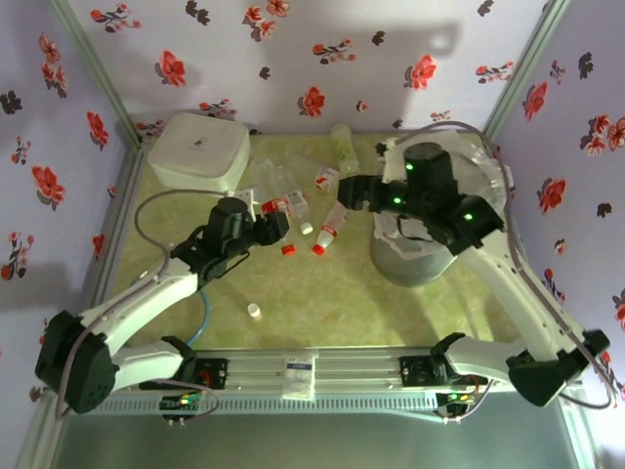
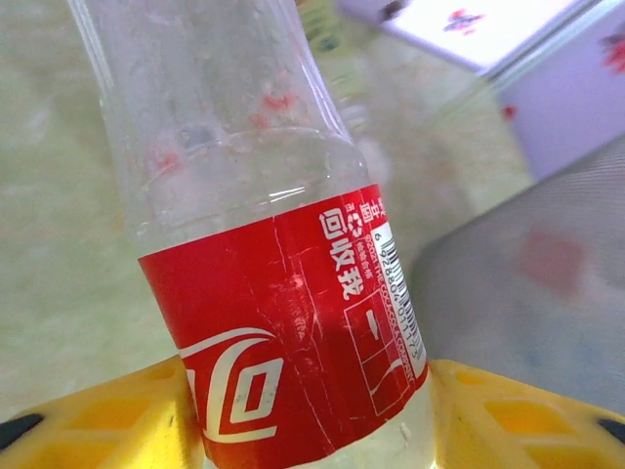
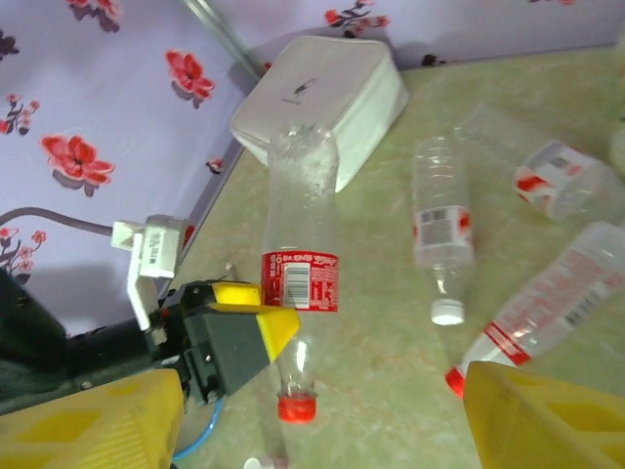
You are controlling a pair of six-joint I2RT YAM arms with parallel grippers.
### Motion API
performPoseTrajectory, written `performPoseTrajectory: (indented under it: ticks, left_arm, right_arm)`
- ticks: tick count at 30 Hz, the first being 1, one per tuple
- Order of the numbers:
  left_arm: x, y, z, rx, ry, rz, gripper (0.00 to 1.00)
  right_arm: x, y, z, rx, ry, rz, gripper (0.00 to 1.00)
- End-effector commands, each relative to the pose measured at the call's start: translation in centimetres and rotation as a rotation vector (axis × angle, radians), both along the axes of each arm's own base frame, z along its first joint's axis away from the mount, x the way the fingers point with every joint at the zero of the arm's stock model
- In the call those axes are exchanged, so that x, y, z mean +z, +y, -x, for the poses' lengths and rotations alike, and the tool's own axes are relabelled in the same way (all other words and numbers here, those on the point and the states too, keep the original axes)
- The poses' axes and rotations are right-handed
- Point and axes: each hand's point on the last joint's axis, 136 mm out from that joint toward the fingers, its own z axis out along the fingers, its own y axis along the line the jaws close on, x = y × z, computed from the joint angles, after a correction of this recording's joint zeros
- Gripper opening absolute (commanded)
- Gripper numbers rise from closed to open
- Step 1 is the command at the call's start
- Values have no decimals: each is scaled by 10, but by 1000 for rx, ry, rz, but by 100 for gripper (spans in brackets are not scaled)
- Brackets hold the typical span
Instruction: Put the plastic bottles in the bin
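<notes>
Left wrist view: the left gripper (image 2: pixel 308 425) is clenched on a red-labelled plastic bottle (image 2: pixel 293 342), its yellow fingers (image 2: pixel 98 425) pressing both sides of the label. The bottle is held well left of the bin (image 1: pixel 405 266). The right gripper (image 1: pixel 344 192) hangs at the bin's left rim, jaws spread with nothing between them. Other bottles (image 1: pixel 330 223) lie loose on the green tabletop (image 1: pixel 322 293), left of the bin.

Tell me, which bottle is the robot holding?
The red-labelled, red-capped bottle, pinched in the left end effector. The other bottles lie loose on the table.
</notes>
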Motion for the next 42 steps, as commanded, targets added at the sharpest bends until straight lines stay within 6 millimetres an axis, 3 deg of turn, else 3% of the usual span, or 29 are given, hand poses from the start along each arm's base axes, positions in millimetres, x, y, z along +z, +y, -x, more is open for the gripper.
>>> performPoseTrajectory:
  ticks: [1, 5, 7, 11, 22, 32, 38, 42]
  left_arm:
    - [36, -24, 15, -167, -119, 135, 47]
    - [70, -48, 35, -330, -197, 277, 46]
    - [81, -58, 47, -397, -231, 296, 47]
    - [91, -69, 62, -461, -276, 273, 49]
    - [111, -71, 83, -534, -363, 213, 50]
    - [97, -67, 78, -496, -341, 165, 50]
    - [90, -67, 76, -487, -329, 154, 51]
    - [89, -65, 76, -484, -326, 154, 53]
  right_arm:
    - [17, 24, -14, -6, -55, -27, 79]
    - [16, 60, -18, 78, 6, -111, 83]
    - [15, 69, -22, 93, 21, -137, 83]
    - [4, 65, -34, 40, 41, -87, 83]
    - [-29, 57, -47, -23, 116, -9, 76]
    - [-34, 48, -55, -52, 138, -27, 84]
    - [-30, 49, -54, -39, 129, -43, 64]
    - [-17, 49, -56, -38, 90, -60, 59]
